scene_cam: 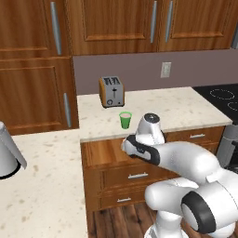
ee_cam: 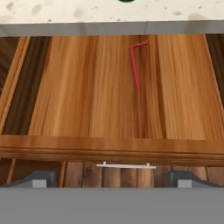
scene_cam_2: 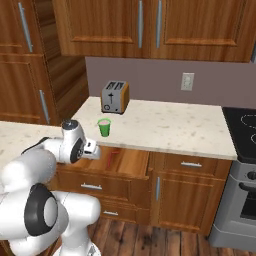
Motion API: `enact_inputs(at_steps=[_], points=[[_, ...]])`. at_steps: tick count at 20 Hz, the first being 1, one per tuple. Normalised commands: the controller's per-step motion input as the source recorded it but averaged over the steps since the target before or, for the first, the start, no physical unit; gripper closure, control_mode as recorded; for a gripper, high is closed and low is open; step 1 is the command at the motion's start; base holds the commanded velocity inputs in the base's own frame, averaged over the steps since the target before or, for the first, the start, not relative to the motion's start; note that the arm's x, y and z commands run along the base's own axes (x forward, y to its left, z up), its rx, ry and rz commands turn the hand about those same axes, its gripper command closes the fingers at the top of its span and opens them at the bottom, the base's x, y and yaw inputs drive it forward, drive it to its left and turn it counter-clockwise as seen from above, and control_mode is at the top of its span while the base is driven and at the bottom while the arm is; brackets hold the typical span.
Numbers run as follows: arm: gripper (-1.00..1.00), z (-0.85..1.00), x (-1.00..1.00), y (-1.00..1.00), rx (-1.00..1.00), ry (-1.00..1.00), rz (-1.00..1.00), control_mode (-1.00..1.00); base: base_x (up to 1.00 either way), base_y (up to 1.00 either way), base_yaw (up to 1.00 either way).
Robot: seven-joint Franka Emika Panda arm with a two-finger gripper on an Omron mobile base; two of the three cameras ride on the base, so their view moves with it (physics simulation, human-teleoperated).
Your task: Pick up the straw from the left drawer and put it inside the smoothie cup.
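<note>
Speckled counter [scene_cam: 186, 109], wood cabinets [scene_cam: 116, 21]; left drawer [ee_cam: 87, 100] holds straw [ee_cam: 134, 65]; jaws spread wide.

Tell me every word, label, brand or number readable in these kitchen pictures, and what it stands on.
No readable text anywhere.
toaster: a small dark mark on its front, too blurred to read.
smoothie cup: plain green, no label.
straw and left drawer: unmarked.
wall outlet: blank.

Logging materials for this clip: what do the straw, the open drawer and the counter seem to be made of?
Straw: looks like smooth red plastic, uniform colour, bent tip.
Left drawer: wood or wood veneer, streaked brown grain, slight sheen.
Counter: speckled pale stone or a laminate imitating it; the render leaves that open.
</note>
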Motion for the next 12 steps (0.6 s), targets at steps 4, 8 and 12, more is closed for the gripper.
enact_inputs(at_steps=[4,8,12], points=[[-1.0,-0.33,0.3,0.01,0.0,0.0,0.0,-1.0,0.0,0.0,0.0],[-1.0,-0.3,0.26,0.0,0.0,0.0,0.0,-1.0,0.0,0.0,0.0],[-1.0,-0.27,0.27,0.0,0.0,0.0,0.0,-1.0,0.0,0.0,0.0]])
